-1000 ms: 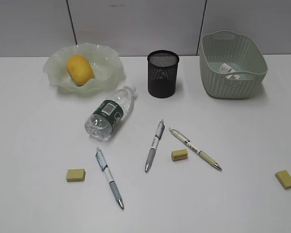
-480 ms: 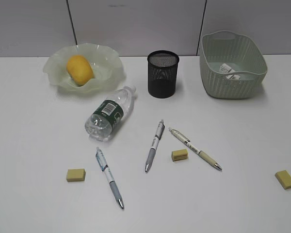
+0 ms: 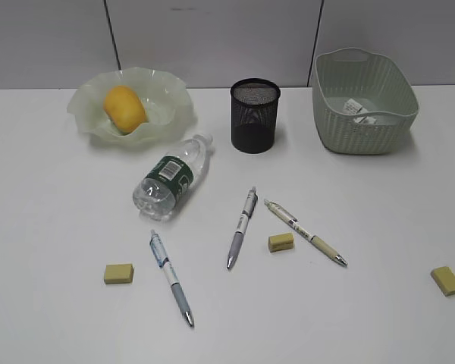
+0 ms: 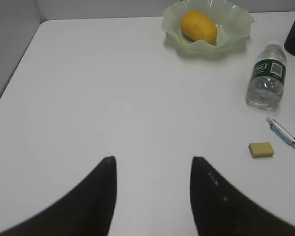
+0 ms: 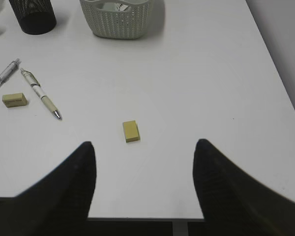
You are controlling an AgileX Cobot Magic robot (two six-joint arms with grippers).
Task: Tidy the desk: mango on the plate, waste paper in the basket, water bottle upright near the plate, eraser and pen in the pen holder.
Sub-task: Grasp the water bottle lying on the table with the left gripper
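Note:
The mango (image 3: 124, 108) lies in the plate (image 3: 174, 102) at the back left. In the basket (image 3: 364, 133) at the back right sits the waste paper (image 3: 358, 108). On its side on the desk (image 3: 61, 212), cap toward the back, lies the water bottle (image 3: 171, 178). The pen holder (image 3: 255, 116) stands between plate and basket. Three pens (image 3: 171, 277) (image 3: 242, 227) (image 3: 304, 231) and three erasers (image 3: 118, 273) (image 3: 280, 242) (image 3: 446, 280) lie loose in front. My left gripper (image 4: 153, 160) is open over bare desk. My right gripper (image 5: 145, 143) is open, high above the desk.
Neither arm shows in the exterior view. The desk's front edge (image 5: 137, 218) runs right under my right gripper. A grey wall (image 3: 212, 38) closes the back of the desk.

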